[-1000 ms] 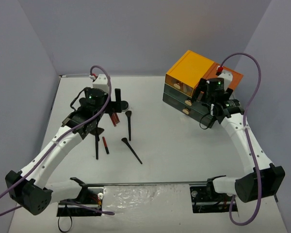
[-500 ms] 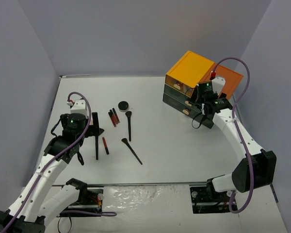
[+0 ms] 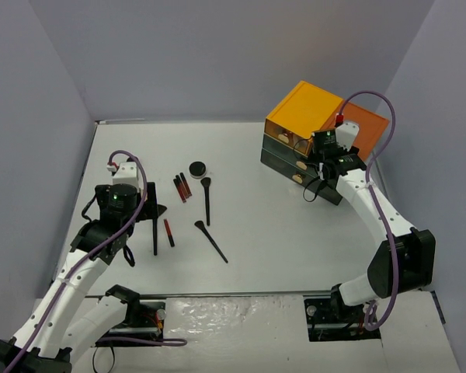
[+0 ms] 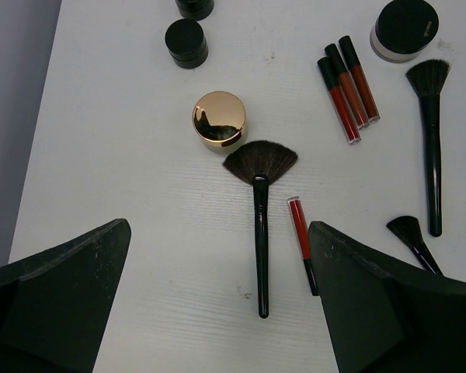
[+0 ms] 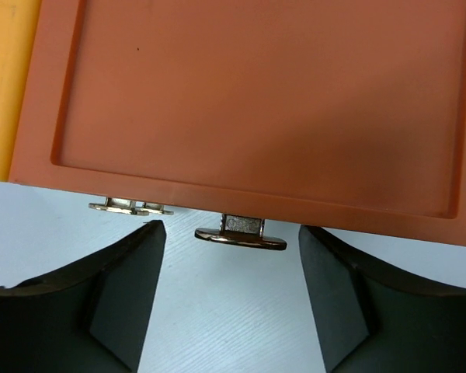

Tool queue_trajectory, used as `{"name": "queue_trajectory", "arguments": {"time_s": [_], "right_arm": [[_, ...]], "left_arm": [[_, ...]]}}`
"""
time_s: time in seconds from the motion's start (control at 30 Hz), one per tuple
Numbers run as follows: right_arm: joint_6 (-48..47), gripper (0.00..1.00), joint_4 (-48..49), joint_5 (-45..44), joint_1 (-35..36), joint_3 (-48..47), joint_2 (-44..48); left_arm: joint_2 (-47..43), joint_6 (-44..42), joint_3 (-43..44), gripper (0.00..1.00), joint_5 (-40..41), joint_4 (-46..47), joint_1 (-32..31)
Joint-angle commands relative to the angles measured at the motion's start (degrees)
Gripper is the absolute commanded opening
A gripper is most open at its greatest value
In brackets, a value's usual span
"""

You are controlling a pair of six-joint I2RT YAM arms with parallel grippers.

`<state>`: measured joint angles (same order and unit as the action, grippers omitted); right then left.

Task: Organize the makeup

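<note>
As the right gripper (image 5: pixel 231 227), jaws narrowing but not yet touching, now brackets the drawer handle (image 5: pixel 241 235) on the box (image 3: pixel 304 110) at two o'clock, the left gripper (image 4: pixel 219 229) has retreated, spread wide and empty, above the makeup (image 4: pixel 259 163) strewn at nine o'clock, unsorted until a drawer opens.

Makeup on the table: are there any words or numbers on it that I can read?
No words or numbers can be read in any view.
Black-lidded jar: a tiny pale mark near the lid's edge, too small to read.
Lip gloss tubes: no writing shows.
Fan brush: no writing shows.
Gold compact: only shiny reflections.
Drawer box: plain orange top, no label.
</note>
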<state>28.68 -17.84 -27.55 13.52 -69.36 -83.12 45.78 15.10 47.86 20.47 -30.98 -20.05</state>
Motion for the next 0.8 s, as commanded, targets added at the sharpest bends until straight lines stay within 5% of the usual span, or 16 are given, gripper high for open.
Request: {"name": "queue_trajectory", "arguments": {"time_s": [0.0,0.23,0.37,0.63,0.77], "right_arm": [[0.1,0.59,3.9,-3.5,-0.2,-2.1,-0.4],[0.0,0.23,4.0,-2.7,1.8,-1.2,1.3],[1.3,0.13,3.2,-2.3,4.5,1.0,3.8],[6.7,0.18,-1.3,-1.4,11.1,5.5,9.3],[9.2,0.4,-3.2,-0.3,13.5,7.6,12.1]], "left_arm": [[0.2,-1.2,1.0,0.97,1.5,3.2,0.5],[0.0,-1.4,0.8,0.97,1.6,3.6,0.5],[0.0,-1.4,0.8,0.97,1.3,3.8,0.5],[0.4,-1.6,0.8,0.97,1.1,3.8,0.5],[0.5,-1.6,0.8,0.97,1.1,3.7,0.5]]}}
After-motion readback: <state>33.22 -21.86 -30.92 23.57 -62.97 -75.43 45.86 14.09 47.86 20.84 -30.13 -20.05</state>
